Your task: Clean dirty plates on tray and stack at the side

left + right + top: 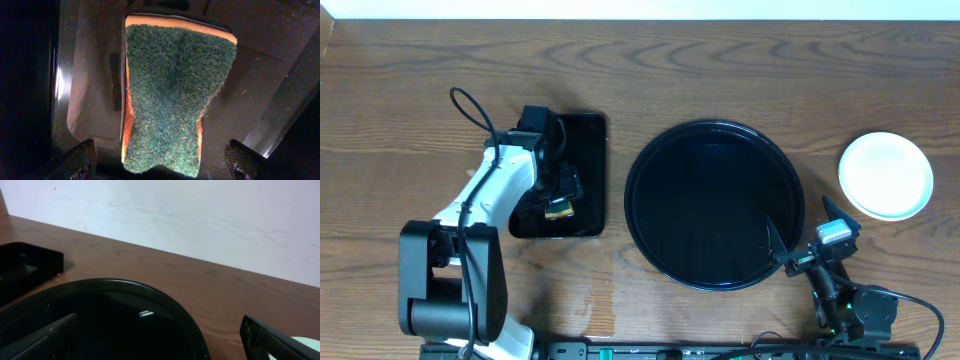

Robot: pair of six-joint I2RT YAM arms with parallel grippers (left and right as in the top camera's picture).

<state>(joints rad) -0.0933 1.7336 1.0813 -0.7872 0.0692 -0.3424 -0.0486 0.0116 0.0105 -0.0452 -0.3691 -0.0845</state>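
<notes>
Overhead, the plates (886, 175) showed as one pale, round, shallow disc with a faintly mint rim. It lay flat and face up on the brown wood-grain table (400, 120) near its right edge, apart from the tray (715, 205); how many were stacked could not be told. The tray, round, glossy black and raised at the rim, sat at the table's middle. The right jaws stood spread wide by the tray's near right rim. The left jaws, also spread, hung over a waisted sponge (175, 95), coarse green scourer on orange foam. It lay in a smaller rectangular black tray (590, 180) whose long axis ran from near edge to far edge.
</notes>
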